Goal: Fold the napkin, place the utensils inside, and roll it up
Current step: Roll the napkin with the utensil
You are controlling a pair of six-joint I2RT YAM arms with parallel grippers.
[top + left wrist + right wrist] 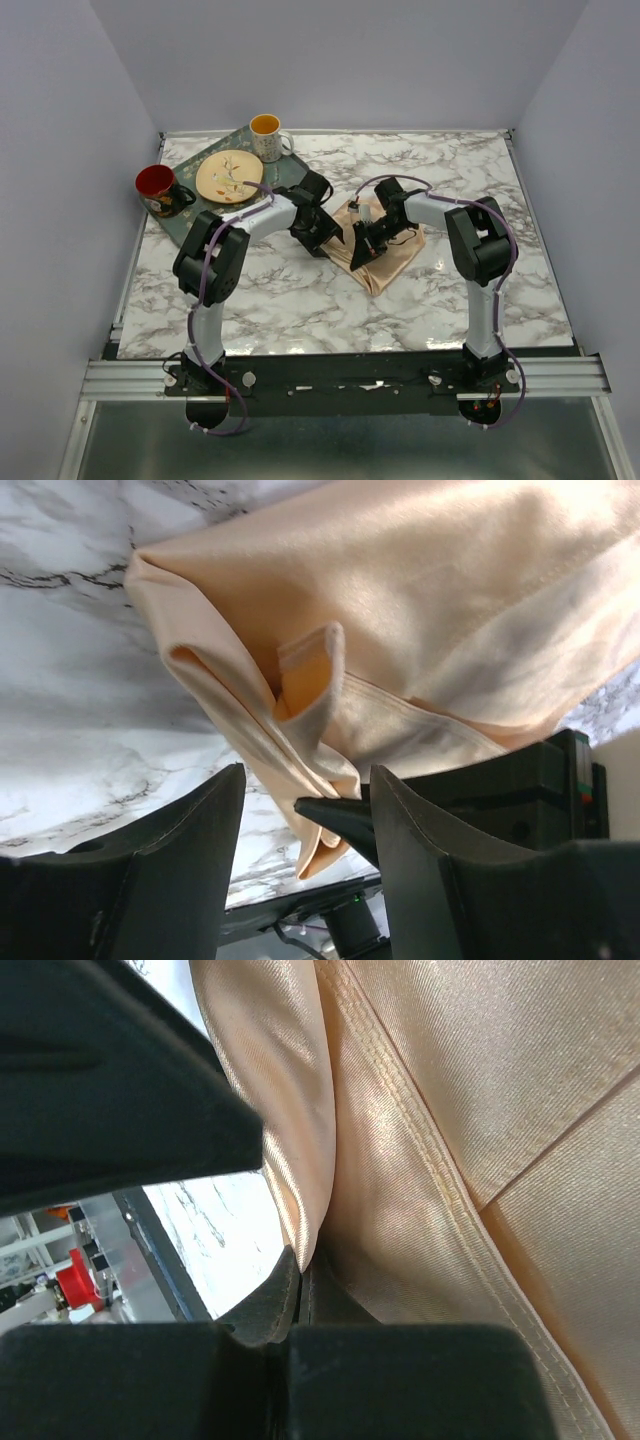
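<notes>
The peach-tan napkin lies bunched and partly folded at the table's middle. It fills the left wrist view and the right wrist view. My right gripper is shut on a folded edge of the napkin at its left side, and the cloth is pinched between the closed jaws. My left gripper is open right next to it. A hanging fold of the napkin and the right gripper's fingertip sit between and just ahead of its spread fingers. No utensils show in any view.
At the back left, a dark green tray holds a round cream floral plate, a white mug with an orange inside and a red mug. The marble table has walls on three sides.
</notes>
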